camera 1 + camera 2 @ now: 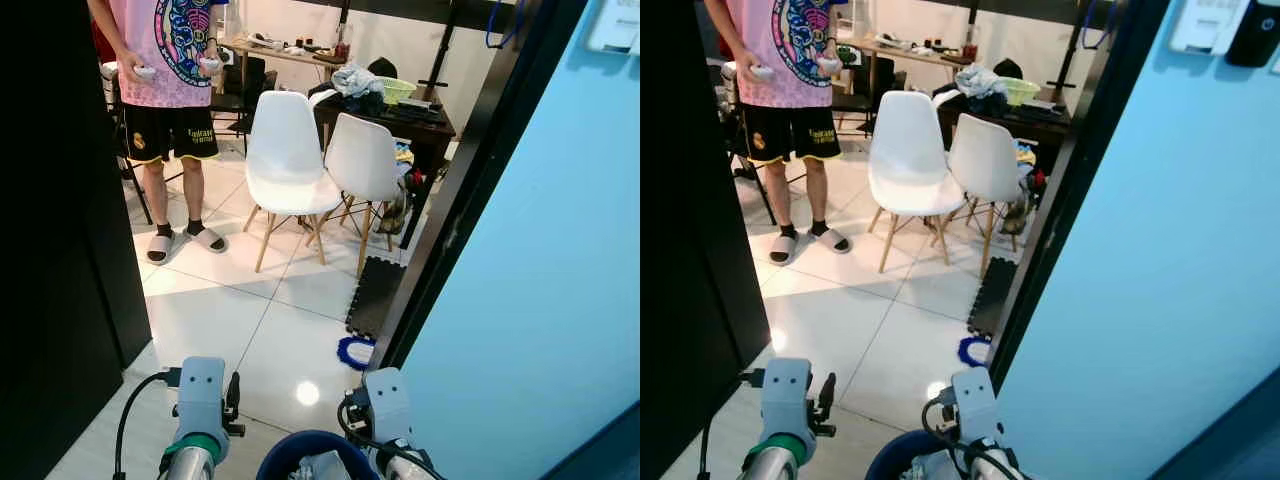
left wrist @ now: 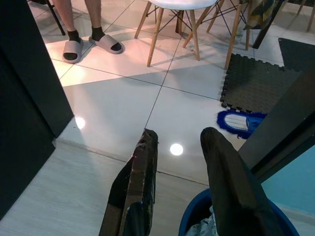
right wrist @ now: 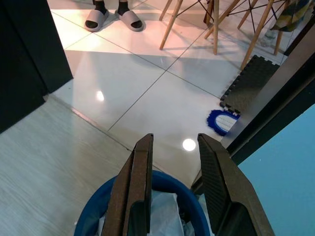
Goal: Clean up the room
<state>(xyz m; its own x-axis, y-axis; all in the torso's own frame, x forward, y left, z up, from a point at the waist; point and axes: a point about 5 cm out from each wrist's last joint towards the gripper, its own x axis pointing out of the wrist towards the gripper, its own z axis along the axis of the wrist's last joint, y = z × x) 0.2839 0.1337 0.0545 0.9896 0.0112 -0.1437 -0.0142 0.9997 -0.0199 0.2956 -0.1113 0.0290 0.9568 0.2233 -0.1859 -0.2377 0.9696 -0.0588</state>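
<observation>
Blue bin (image 3: 93, 211) below hands, crumpled white waste (image 3: 162, 214) inside.

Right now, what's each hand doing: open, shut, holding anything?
Left hand: open, holding nothing, above the floor by the blue bin.
Right hand: open, holding nothing, over the bin.

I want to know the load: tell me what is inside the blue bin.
Inside the blue bin, below the open right gripper, lies crumpled whitish material, perhaps plastic or paper. Whatever lies beneath it is hidden by the rim and the fingers.
</observation>
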